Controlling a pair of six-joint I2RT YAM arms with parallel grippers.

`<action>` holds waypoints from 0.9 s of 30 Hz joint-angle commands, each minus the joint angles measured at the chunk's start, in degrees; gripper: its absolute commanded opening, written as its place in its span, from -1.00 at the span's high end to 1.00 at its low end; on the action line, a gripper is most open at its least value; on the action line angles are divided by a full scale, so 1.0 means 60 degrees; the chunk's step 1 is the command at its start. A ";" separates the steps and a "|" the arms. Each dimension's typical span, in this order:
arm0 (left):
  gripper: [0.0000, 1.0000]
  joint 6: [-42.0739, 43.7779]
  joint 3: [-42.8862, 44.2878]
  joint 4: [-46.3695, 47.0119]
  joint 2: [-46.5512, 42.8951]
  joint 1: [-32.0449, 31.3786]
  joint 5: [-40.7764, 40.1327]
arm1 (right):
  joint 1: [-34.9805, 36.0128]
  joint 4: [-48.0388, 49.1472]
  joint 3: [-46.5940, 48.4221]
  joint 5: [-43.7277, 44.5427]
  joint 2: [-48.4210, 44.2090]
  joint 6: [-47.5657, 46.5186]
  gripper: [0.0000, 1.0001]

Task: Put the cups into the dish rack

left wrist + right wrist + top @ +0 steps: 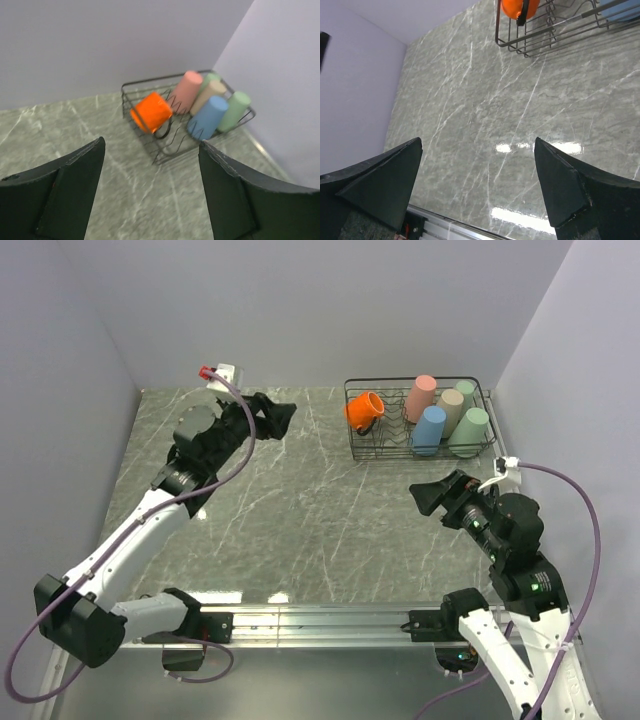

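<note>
Now six colourful cups (430,428) in black wire rack (390,381); left claw (151,150), right claw (477,145) agape.

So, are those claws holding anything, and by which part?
Nothing is held. The left gripper and the right gripper both stand open and empty; the cups sit in the dish rack.

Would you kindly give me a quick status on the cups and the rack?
Left gripper open, empty; right gripper open, empty. All six cups in dish rack, orange mug at its left end. Nothing seen blocking the rack.
</note>
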 commanded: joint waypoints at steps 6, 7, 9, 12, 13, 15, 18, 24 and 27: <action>-0.61 0.0848 -0.0657 -0.0392 -0.0452 -0.0005 0.0294 | -0.0052 0.0372 -0.0383 0.0482 -0.0552 0.0250 -0.99; -0.62 0.0833 -0.0686 -0.0509 -0.0481 -0.0005 0.0323 | -0.0038 0.0358 -0.0413 0.0497 -0.0582 0.0264 -0.99; -0.61 0.0775 -0.0687 -0.0641 -0.0525 -0.0005 0.0338 | -0.0052 0.0329 -0.0427 0.0497 -0.0597 0.0308 -0.99; -0.60 0.0731 -0.0774 -0.0773 -0.0657 -0.0005 0.0309 | -0.0038 0.0270 -0.0413 0.0555 -0.0553 0.0352 -0.99; -0.60 0.0716 -0.0804 -0.0759 -0.0686 -0.0005 0.0265 | -0.0052 0.0227 -0.0427 0.0570 -0.0538 0.0367 -0.99; -0.60 0.0716 -0.0862 -0.0773 -0.0818 -0.0005 0.0221 | -0.0052 0.0182 -0.0413 0.0628 -0.0465 0.0411 -0.99; -0.60 0.0716 -0.0906 -0.0890 -0.0950 0.0010 0.0133 | -0.0067 0.0153 -0.0413 0.0643 -0.0392 0.0440 -0.99; -0.60 0.0702 -0.1169 -0.1095 -0.1287 -0.0005 -0.0043 | -0.0067 0.0284 -0.0529 0.0280 -0.0391 0.0426 -0.91; -0.59 0.0731 -0.1330 -0.1154 -0.1477 -0.0005 -0.0246 | -0.0038 0.0344 -0.0472 0.0262 -0.0333 0.0382 -0.89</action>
